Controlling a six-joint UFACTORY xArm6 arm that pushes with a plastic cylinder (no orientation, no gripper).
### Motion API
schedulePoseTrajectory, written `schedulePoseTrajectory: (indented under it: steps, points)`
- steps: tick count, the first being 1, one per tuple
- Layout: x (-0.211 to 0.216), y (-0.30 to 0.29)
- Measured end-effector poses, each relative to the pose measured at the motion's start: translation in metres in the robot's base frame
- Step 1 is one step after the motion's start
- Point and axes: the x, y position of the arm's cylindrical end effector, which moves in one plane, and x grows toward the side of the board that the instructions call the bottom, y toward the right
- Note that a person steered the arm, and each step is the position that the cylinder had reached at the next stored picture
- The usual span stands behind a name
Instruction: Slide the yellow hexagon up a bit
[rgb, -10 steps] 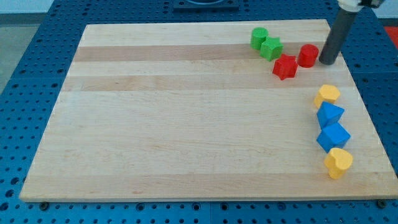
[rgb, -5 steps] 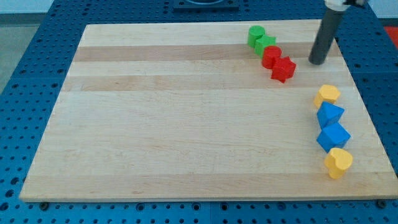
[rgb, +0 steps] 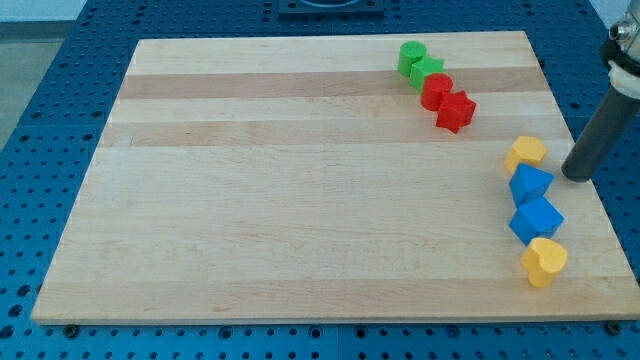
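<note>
My tip (rgb: 577, 177) rests on the table (rgb: 300, 200) near its right edge, just to the right of the yellow hexagon (rgb: 526, 153) and a little nearer to the bottom of the view than that block. A narrow strip of bare wood shows between the tip and the hexagon, so the two are near but not touching. The rod rises up and to the right from the tip toward the view's right edge. There is no claw on this arm, only the rod, so nothing is apart, together or clamped.

The yellow hexagon sits at the far end of a short column of four blocks along the right side of the table. Directly below it, touching or almost touching, is a blue block (rgb: 530, 185) with angled faces; its exact shape is hard to tell. Below that lies a second blue block (rgb: 536, 219), also angular, pressed against the first. At the near end of the column is a yellow heart (rgb: 544, 261), touching the lower blue block.

Well apart from this column, toward the far right part of the table, four more blocks form a slanted row. A green round block (rgb: 410, 54) is farthest, with a green block (rgb: 427, 72) of unclear shape against it. Next comes a red round block (rgb: 436, 91), and then a red star-like block (rgb: 456, 111) at the near right end of the row. The blocks in this row touch one another.
</note>
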Motion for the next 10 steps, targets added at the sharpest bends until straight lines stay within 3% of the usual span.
schedulePoseTrajectory:
  steps: [3,6,8,10]
  points:
    - [0.001,-0.072]
    - [-0.054,-0.074]
    - [-0.054,-0.075]
    - [-0.026,-0.097]
